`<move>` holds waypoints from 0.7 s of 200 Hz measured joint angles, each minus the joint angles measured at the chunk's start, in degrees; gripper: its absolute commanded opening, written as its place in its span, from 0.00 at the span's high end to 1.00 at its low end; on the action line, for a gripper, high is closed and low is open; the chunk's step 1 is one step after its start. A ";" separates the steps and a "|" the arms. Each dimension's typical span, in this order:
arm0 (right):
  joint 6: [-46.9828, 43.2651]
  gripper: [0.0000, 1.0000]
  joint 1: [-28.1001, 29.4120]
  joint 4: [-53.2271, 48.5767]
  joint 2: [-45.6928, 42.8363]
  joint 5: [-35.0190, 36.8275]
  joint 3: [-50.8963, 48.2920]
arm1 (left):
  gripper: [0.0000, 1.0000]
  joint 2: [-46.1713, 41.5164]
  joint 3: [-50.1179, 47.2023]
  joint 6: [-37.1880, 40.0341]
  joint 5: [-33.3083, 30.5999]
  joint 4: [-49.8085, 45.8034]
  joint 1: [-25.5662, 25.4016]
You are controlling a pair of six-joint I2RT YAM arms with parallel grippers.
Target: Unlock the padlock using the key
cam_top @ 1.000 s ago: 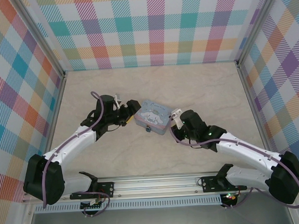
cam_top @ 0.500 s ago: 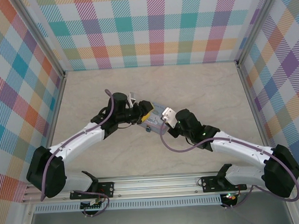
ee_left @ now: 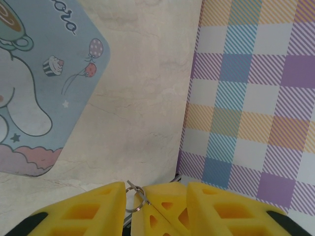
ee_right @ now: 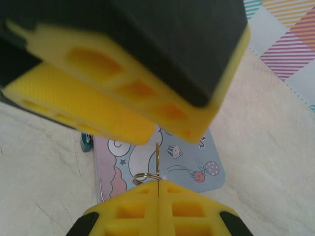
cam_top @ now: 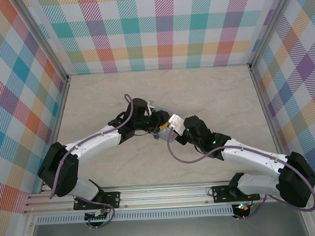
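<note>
My right gripper (ee_right: 158, 186) is shut on the key (ee_right: 157, 158), whose thin blade sticks straight out from between the pads, with its ring (ee_right: 144, 177) at the pad tips. My left gripper (ee_left: 157, 191) stands partly open close to those pad tips and the key (ee_left: 137, 193). Neither of its fingers (ee_left: 231, 209) touches them, and a small gap remains between. The teal padlock (ee_right: 86, 140) hangs at the edge of the light-blue cartoon tin (ee_right: 197, 162). Both grippers meet above the tin in the top view, left gripper (cam_top: 161, 120), right gripper (cam_top: 173, 122).
The tin (ee_left: 34, 88) lies flat on the marble-look table (cam_top: 209, 95). Plaid walls (cam_top: 164, 34) enclose the back and both sides. Both arms cross the middle of the table.
My left arm has swung right to the right gripper and its jaws have narrowed close to the key. The right gripper has moved left over the tin, still shut on the key.
</note>
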 measured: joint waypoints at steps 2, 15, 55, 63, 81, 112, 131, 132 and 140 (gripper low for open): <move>-0.02 0.99 0.00 0.04 0.00 0.02 0.00 | 0.65 0.07 0.02 0.00 0.00 0.00 -0.11; -0.33 0.99 0.00 0.31 0.00 0.28 0.00 | 0.67 0.55 0.02 0.00 0.02 -0.02 -0.35; -0.85 0.99 0.00 0.37 0.00 0.35 0.00 | 0.72 1.90 0.17 -0.15 -0.02 -0.02 -0.59; -0.87 0.99 0.02 0.39 0.00 0.35 0.00 | 0.73 2.05 0.17 -0.17 -0.02 0.00 -0.63; -0.87 0.99 0.15 0.44 0.00 0.35 0.00 | 0.75 2.23 0.22 -0.15 -0.02 0.00 -0.63; -0.90 0.99 0.31 0.50 0.55 0.35 0.00 | 0.80 2.25 0.24 -0.17 -0.02 0.00 -0.66; -0.92 0.99 0.31 0.50 0.76 0.39 0.00 | 0.85 2.25 0.24 -0.20 -0.04 0.02 -0.66; -0.92 0.99 0.31 0.50 0.76 0.39 0.00 | 0.85 2.25 0.24 -0.20 -0.02 0.00 -0.66; -1.03 0.98 0.31 0.50 0.76 0.42 0.00 | 0.87 2.25 0.24 -0.17 -0.04 0.02 -0.66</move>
